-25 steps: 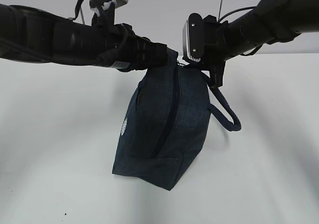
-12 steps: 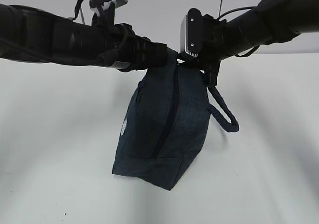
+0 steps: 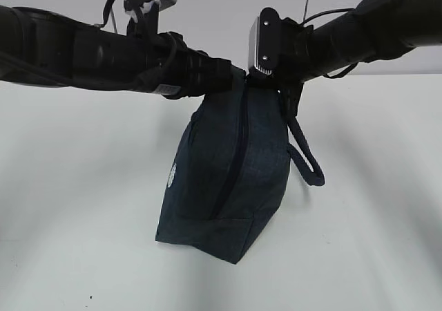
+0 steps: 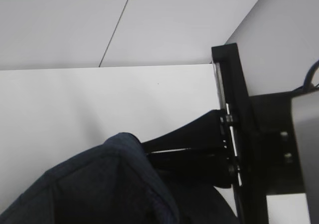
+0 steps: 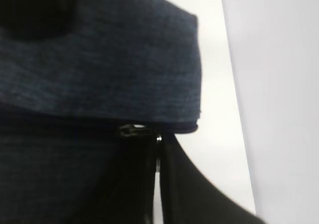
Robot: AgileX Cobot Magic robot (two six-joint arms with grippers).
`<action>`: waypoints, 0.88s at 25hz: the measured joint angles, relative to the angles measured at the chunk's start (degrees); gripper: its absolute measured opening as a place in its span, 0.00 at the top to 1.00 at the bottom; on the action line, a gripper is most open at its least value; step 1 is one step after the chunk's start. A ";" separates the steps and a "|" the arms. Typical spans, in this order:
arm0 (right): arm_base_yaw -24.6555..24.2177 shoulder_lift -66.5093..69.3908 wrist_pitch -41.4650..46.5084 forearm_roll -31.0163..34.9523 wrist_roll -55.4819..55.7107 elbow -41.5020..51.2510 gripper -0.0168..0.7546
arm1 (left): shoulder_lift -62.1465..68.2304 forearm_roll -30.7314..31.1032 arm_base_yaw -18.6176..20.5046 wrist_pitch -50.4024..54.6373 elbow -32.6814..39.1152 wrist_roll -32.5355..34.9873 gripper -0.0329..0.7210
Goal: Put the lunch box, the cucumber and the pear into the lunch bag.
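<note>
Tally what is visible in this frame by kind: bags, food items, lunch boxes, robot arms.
Bags: 1, the navy lunch bag, standing on the white table with its zipper closed.
Food items: 0 in view.
Lunch boxes: 0 in view.
Robot arms: 2, the left arm and the right arm, both at the bag's top.
Total: 3.

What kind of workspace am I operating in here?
Most likely a lab or test bench: a bare white table, a plain pale wall behind it, and only the navy lunch bag standing between the two arms.
</note>
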 joint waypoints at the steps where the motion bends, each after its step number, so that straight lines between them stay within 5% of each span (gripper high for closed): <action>1: 0.00 0.25 -0.72 0.21 0.00 0.00 0.97 | 0.00 0.00 0.00 0.00 0.00 0.00 0.93; 15: 0.22 1.61 -3.04 2.96 -0.32 -0.03 0.97 | -1.85 1.52 0.77 3.71 0.17 2.77 0.93; 22: -4.51 1.61 8.08 12.64 0.27 -0.13 0.97 | -3.33 2.57 3.04 8.49 0.19 3.00 0.93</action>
